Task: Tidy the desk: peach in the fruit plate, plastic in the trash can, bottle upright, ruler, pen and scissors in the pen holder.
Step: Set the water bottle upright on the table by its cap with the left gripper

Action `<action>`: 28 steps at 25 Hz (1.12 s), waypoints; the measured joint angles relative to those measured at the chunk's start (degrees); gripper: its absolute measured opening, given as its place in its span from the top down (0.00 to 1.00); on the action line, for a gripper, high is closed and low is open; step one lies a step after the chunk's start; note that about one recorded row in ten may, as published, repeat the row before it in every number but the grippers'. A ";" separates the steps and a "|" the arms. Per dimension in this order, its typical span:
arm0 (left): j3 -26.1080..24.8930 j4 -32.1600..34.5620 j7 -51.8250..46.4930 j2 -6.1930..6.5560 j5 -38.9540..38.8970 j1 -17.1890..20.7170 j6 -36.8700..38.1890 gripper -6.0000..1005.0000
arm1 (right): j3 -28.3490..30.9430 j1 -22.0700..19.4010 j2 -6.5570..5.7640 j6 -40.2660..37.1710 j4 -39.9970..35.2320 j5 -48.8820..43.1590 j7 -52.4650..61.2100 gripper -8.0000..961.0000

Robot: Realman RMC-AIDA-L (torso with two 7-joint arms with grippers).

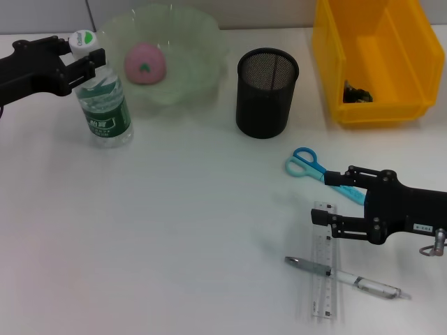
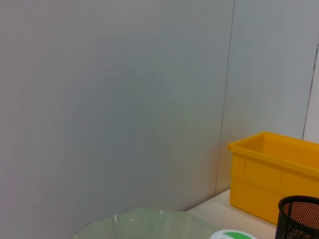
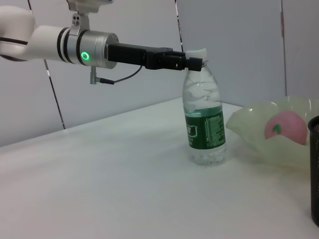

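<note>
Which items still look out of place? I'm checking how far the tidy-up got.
Three: the scissors, ruler and pen lie loose on the desk near the right end effector, the pen crossing the ruler, not in the mesh pen holder. The bottle stands upright.

The peach (image 1: 144,62) lies in the fruit plate (image 1: 188,42), bottle (image 1: 103,105) left, pen holder (image 1: 265,93) right, pen (image 1: 346,277) across the ruler (image 1: 324,262).
</note>
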 joint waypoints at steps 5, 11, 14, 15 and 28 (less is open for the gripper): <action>0.00 0.00 0.09 -0.05 0.00 0.00 -0.58 0.48 | 0.00 0.05 0.00 0.05 0.00 0.00 0.00 0.21; 0.00 -0.01 0.71 -0.17 -0.51 0.01 -0.65 0.47 | 0.00 0.09 0.00 0.09 0.00 0.00 0.08 0.21; 0.00 -0.03 0.82 -0.17 -0.63 0.01 -0.65 0.47 | 0.02 0.08 0.00 0.09 0.00 0.00 0.14 0.21; 0.00 -0.03 0.82 -0.17 -0.63 0.01 -0.65 0.47 | 0.03 0.08 0.00 0.09 0.00 0.00 0.15 0.21; -0.10 0.16 1.41 -0.80 -1.41 0.37 -2.09 0.47 | 0.13 0.09 0.00 0.04 0.00 0.00 0.40 0.21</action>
